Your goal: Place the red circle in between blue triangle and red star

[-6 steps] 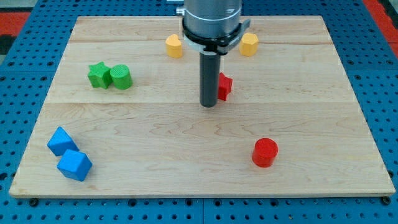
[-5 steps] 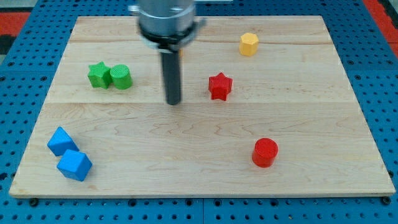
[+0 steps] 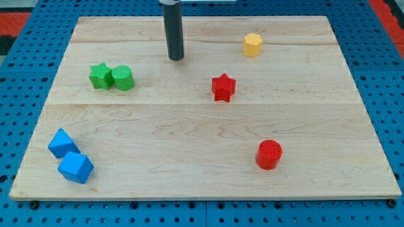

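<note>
The arm carries no claw, so there is no open or closed state to report; it ends in a dark rod. My tip rests on the board near the view's top, left of centre. It touches no visible block.

Task items:
- Red circle: lower right of the board, standing alone, well apart from my tip.
- Red star: near the board's centre, right of and below my tip, above and left of the red circle. Not in contact with either.
- Blue triangle: two blue blocks lie at the lower left corner, touching or nearly touching. The upper blue block and the lower blue block both show angular faces; which of them is the triangle cannot be determined from this angle.

Other items:
- Green star and green cylinder: side by side and touching, at the view's left, below and left of my tip.
- Yellow block: near the top right, roughly hexagonal, right of my tip and above the red star.

The red circle lies far to the right of the blue blocks and is not between them and the red star.
</note>
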`<state>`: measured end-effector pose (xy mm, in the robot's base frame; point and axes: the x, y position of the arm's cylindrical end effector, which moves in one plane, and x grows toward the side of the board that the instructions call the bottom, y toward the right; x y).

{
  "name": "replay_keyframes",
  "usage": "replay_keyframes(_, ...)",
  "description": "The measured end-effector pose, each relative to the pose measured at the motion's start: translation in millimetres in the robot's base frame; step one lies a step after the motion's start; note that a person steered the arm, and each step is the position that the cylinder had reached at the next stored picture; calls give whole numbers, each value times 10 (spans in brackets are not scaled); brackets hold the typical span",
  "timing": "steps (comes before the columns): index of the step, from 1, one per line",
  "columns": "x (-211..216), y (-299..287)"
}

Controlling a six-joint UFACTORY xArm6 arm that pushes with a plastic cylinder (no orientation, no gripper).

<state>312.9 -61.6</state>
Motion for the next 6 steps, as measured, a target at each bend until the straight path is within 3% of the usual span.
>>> replay_keyframes(1,150,-192)
replay_keyframes(2,598,492)
replay_keyframes(4,1757,-67)
replay_keyframes(6,3051,668)
